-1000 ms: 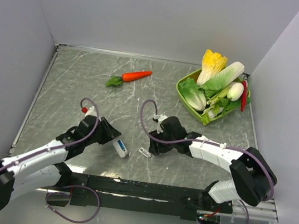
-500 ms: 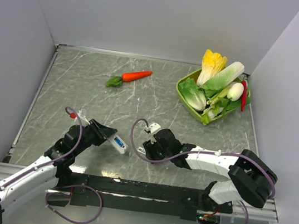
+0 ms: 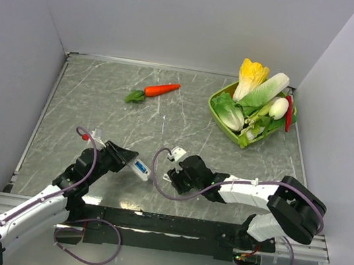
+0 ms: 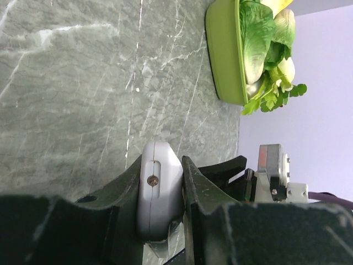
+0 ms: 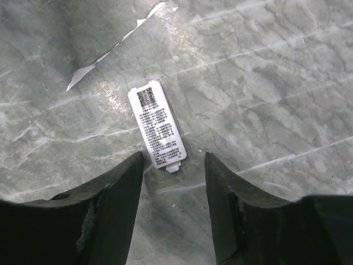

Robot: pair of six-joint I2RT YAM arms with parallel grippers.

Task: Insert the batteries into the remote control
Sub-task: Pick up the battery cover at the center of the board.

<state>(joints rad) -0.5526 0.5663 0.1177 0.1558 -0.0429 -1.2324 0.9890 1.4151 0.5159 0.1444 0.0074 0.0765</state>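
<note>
We are clamping the remote control in the left gripper.
The right gripper is hanging open (over a labelled cover).

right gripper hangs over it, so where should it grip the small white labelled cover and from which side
Probably pinch the white cover across its two long edges near mid-length, coming straight down. It lies flat and thin on the table, so no face offers a hold, and its narrow width fits between the open fingers of the right gripper.
</note>
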